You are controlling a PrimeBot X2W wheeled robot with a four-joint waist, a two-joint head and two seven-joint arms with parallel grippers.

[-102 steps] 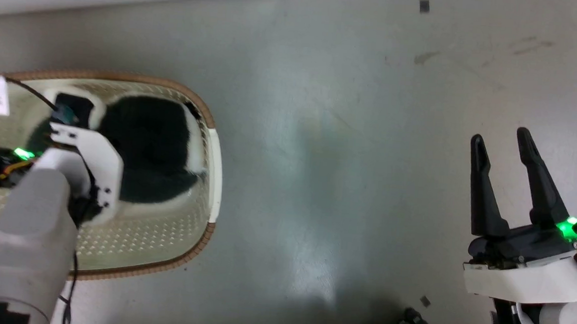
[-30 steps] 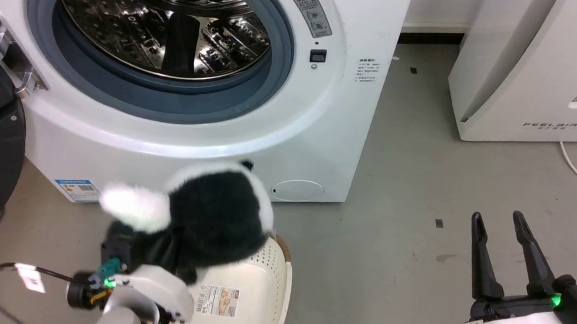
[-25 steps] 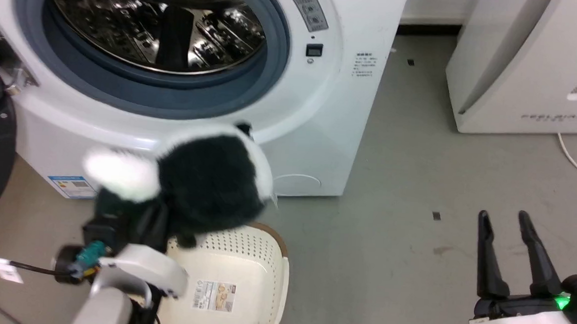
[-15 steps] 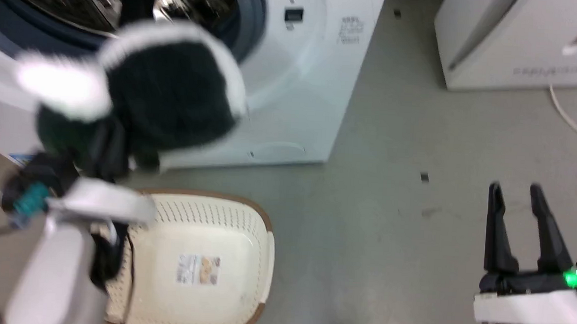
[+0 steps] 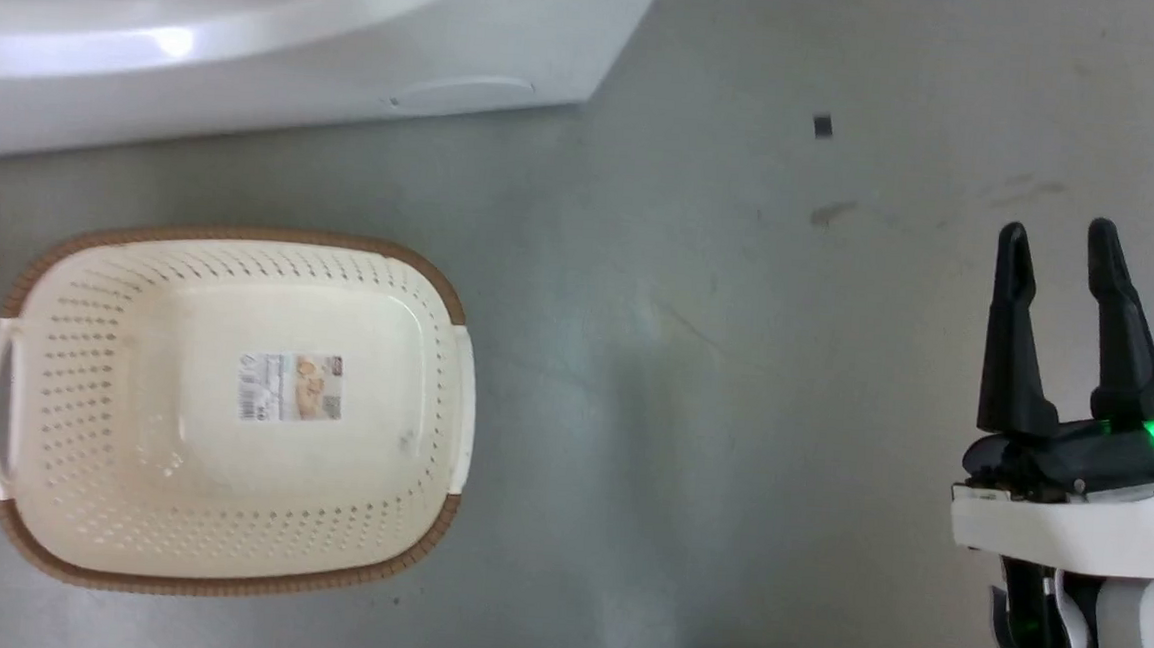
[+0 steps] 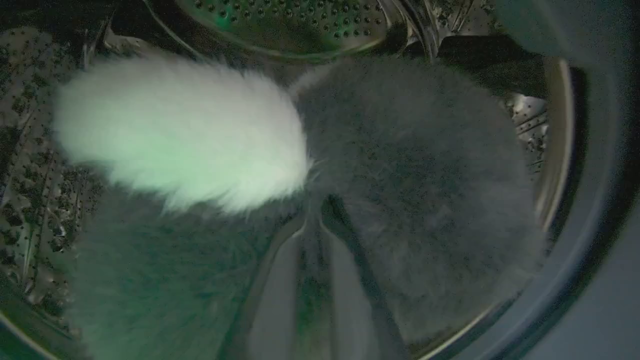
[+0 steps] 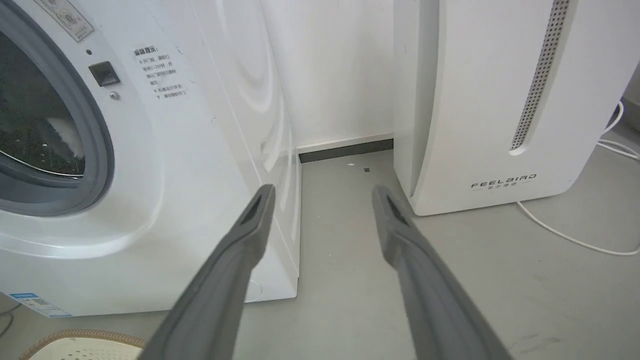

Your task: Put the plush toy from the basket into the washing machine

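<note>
one move is due: left gripper (image 6: 320, 212), clenched on the plush toy (image 6: 415, 170) inside the washing machine (image 6: 300, 20), should let go; right gripper (image 5: 1057, 233) outside it, jaws apart.

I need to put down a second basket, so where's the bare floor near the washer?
The widest bare floor lies between the basket and the right claw. A narrower strip runs between the basket and the washing machine. Another gap lies between the washing machine and the white appliance. The drum is crowded: the left claw grips the plush toy there.
</note>
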